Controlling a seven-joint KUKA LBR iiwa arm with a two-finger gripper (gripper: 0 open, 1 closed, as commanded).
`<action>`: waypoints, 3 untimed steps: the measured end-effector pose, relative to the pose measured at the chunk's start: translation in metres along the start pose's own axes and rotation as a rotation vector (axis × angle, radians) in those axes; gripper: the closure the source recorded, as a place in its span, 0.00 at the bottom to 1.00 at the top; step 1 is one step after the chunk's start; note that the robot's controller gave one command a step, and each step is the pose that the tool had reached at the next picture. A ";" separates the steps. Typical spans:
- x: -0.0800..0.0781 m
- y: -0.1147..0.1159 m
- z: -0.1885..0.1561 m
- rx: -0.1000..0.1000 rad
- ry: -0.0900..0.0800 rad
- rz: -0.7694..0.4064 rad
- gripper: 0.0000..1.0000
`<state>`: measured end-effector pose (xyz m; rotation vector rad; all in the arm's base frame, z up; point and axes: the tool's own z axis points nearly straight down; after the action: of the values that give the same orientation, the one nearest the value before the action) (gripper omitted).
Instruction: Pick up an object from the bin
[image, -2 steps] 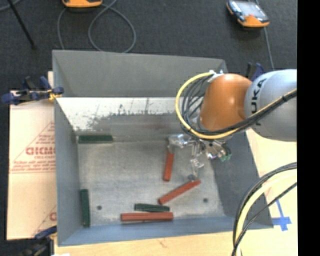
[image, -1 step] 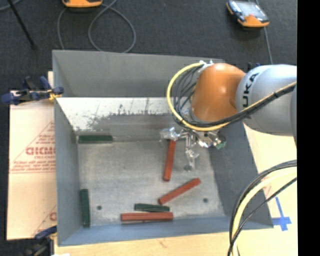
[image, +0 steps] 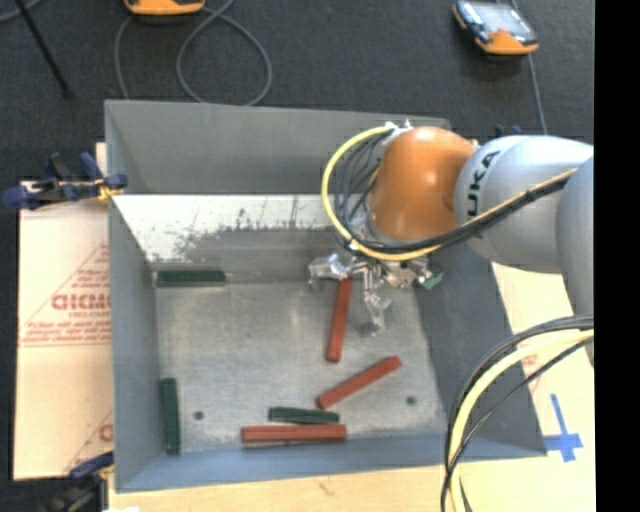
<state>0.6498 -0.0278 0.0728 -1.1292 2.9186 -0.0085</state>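
One red stick (image: 338, 325) lies just beside the jaws (partly hidden; opening cannot be told).

The gripper (image: 366, 290) hangs low over the far right of the bin (image: 220, 150), under the arm's orange cover (image: 415, 185). A red stick (image: 338, 325) lies just beside it, its far end at the gripper. Nearer lie a slanted red stick (image: 360, 383), a short green stick (image: 303, 414) and a long red stick (image: 293, 434). Two green sticks lie left: one near (image: 171, 414), one far (image: 190, 278).
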 end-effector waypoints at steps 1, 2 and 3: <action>-0.002 -0.002 -0.003 -0.002 -0.002 0.006 0.00; -0.002 -0.002 -0.003 -0.003 -0.002 0.008 1.00; -0.004 -0.004 -0.019 -0.004 -0.001 0.013 1.00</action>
<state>0.6551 -0.0285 0.0915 -1.1104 2.9268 -0.0016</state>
